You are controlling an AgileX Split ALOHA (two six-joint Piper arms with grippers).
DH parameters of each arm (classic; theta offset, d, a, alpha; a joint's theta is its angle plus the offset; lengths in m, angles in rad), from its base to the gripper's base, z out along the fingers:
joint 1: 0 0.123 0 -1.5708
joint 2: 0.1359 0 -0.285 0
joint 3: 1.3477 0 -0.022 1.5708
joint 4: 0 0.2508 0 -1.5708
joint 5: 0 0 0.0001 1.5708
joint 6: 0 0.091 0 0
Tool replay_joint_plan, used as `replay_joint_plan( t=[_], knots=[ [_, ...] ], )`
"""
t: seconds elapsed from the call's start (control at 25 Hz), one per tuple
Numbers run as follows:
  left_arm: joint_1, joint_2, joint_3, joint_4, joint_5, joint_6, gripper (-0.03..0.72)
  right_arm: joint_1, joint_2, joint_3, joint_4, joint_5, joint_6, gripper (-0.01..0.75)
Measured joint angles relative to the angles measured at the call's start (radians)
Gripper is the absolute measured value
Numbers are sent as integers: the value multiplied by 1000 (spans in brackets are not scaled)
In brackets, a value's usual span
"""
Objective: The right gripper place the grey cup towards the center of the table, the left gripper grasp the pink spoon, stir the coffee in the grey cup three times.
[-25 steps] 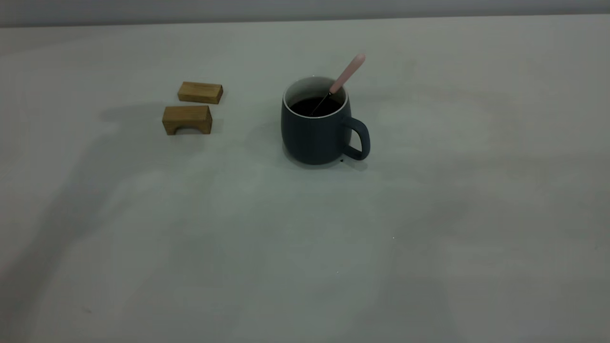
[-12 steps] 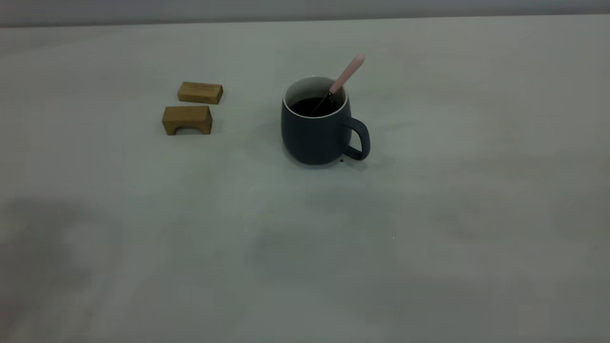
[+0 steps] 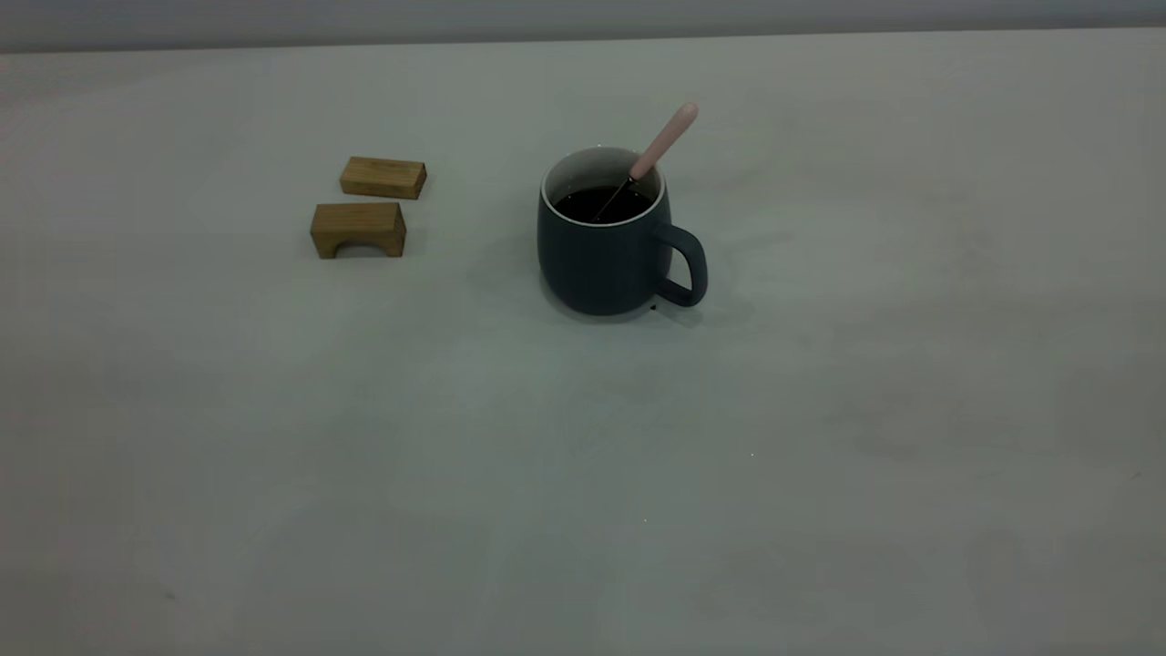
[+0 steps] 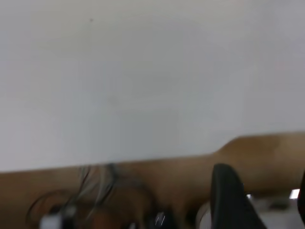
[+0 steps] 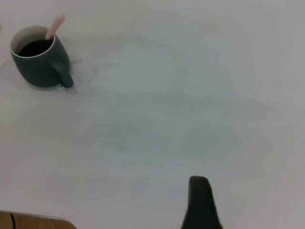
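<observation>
Nothing on the tabletop point(image 3: 820, 410) has shifted over the last second: grey cup point(image 3: 606, 246), pink spoon point(image 3: 663, 141) and both blocks sit exactly where they were; only the broad soft shadows on the left side of the surface have cleared off, which I read as an arm pulling out overhead. Cup stands upright near the middle, loop handle pointing toward the right arm's side, coffee point(image 3: 603, 204) dark and flat inside. Spoon leans on the rim at the handle side, dark neck dipping into the liquid, pink end sticking up and out, so it is parked in the cup and held by nobody. Looks like cup placement is done and likely the stirring too, though the stir count can't be checked from this. Two wooden blocks point(image 3: 369, 205) sit well apart from the cup on the left arm's side, one flat, one arch-shaped, just beside each other. Exterior view shows neither arm. Right wrist view picks up the cup point(image 5: 40, 59) and spoon point(image 5: 55, 26) far off, with one dark finger point(image 5: 200, 202) of the right hand in frame; only one finger shows, so can't tell open or closed, but it grips nothing. Left wrist view shows only bare tabletop, its edge and cabling beyond, plus one dark finger point(image 4: 231, 198) of the left hand; state can't be told there either.
</observation>
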Motion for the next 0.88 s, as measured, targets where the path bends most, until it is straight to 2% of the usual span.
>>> replay_joint_plan(
  t=[0.12,0.44,0.88],
  knots=[
    [23,-140,59,-14,-14,2,416,0,0,0,0,0,0,591],
    [24,-393,128,-20,-9,23,414,0,0,0,0,0,0,591],
    [24,-411,128,-20,-9,26,414,0,0,0,1,0,0,591]
  ],
)
